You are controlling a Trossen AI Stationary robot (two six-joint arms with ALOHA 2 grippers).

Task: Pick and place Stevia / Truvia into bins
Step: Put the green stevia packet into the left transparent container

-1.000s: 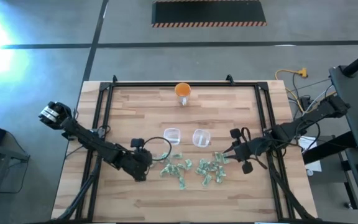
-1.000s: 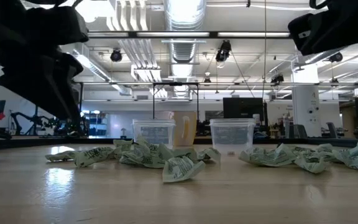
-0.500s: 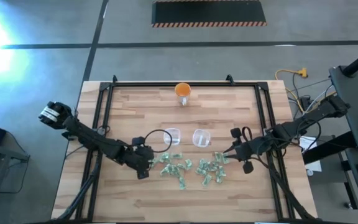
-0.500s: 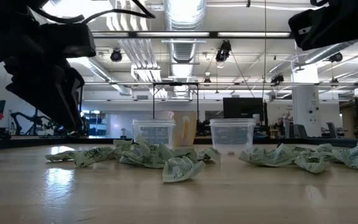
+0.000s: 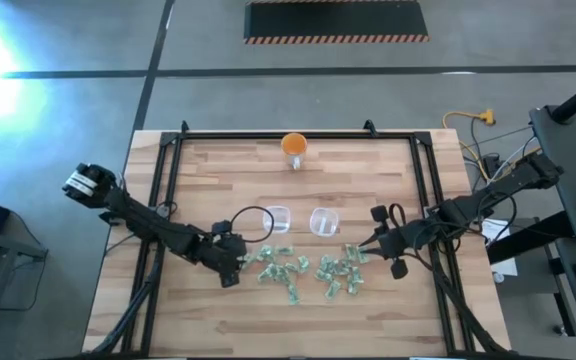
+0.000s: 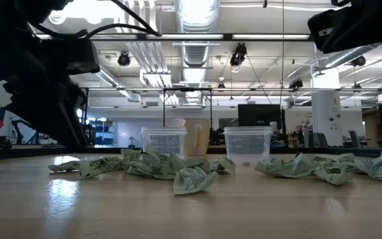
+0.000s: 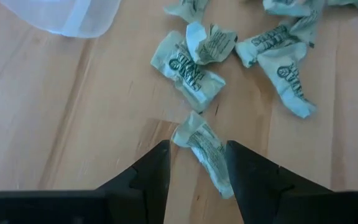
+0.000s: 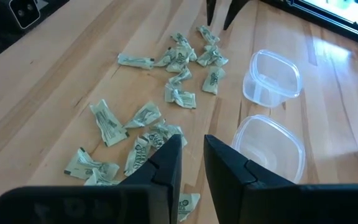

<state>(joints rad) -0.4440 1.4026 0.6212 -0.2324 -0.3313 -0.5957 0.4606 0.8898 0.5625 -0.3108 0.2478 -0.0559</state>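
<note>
Pale butcher-block planks run under me, a black frame round the table (image 5: 218, 170) and grey workshop floor beyond.

Nearest to me, my left gripper (image 7: 196, 167) hangs low with its fingers apart, straddling one crumpled sachet (image 7: 204, 149) at the edge of the left heap. Seen from above, that gripper (image 5: 236, 262) sits at about eight o'clock from the table's middle. Nothing is clamped yet, so I judge this the pick step: fingers set either side of the packet, waiting to pinch. The next move calls for a short drop and a gentle closing, since the paper is thin and already wrinkled, then a lift and a carry toward twelve o'clock to the near bin (image 5: 277, 219).

My right gripper (image 8: 191, 158) hovers over the other heap, at four o'clock from the middle, its fingers a narrow gap apart and holding nothing that I can see.

Between them the Stevia / Truvia sachets (image 5: 308, 270) lie scattered in two loose clusters. Just past those stand the two clear bins, side by side, the second bin (image 5: 324, 221) to the right; I see no sachet in either.

Farther off, at twelve o'clock near the far edge, stands an orange cup (image 5: 294, 146).

Green print on the packets looks like a brand mark, but I cannot read it surely.
</note>
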